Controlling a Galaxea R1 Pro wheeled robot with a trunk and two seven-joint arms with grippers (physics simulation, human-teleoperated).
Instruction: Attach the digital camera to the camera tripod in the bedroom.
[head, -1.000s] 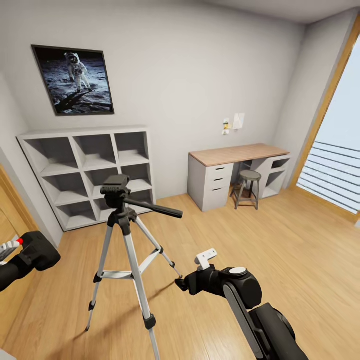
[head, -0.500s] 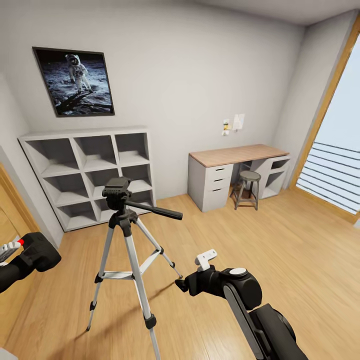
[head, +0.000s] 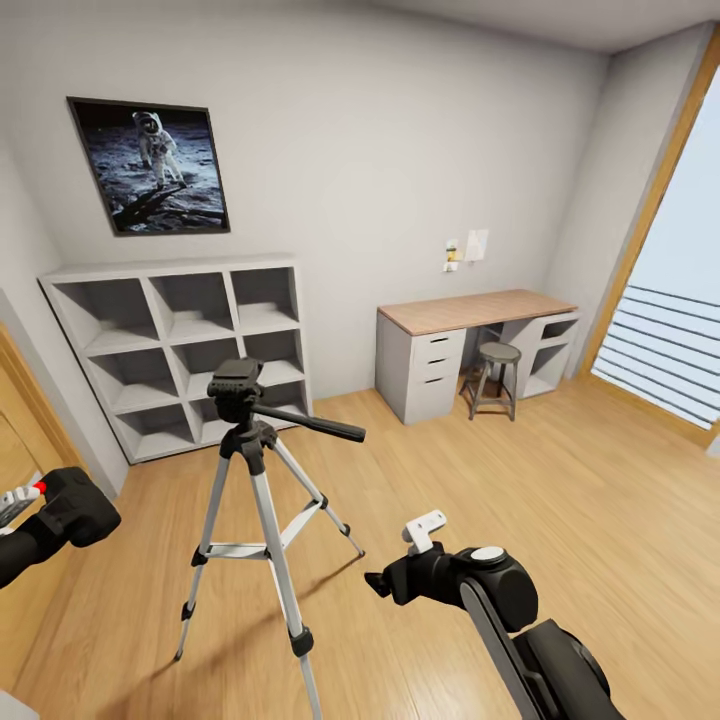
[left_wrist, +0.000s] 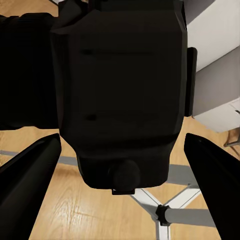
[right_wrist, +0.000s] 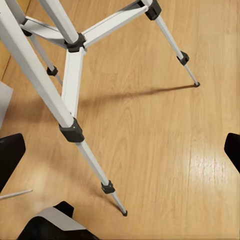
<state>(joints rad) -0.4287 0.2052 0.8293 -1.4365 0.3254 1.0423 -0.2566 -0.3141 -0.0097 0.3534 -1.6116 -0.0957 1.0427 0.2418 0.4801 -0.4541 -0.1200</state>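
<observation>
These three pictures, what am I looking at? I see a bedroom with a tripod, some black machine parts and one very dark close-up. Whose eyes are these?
It is a simulated two-armed robot on wheels, steered by a person. The wide picture comes from a camera on its head, looking down over both arms. In the middle the camera tripod stands on the wood floor, in front of a white cube shelf; a desk and stool stand further back.

The other two pictures come from cameras near each gripper. The dark close-up is the left one: the left gripper holds the digital camera, a black box, with a dark finger on each side of it. The right gripper holds nothing; its camera looks down at the tripod's silver legs, with its fingers spread wide at the picture's edges.
</observation>
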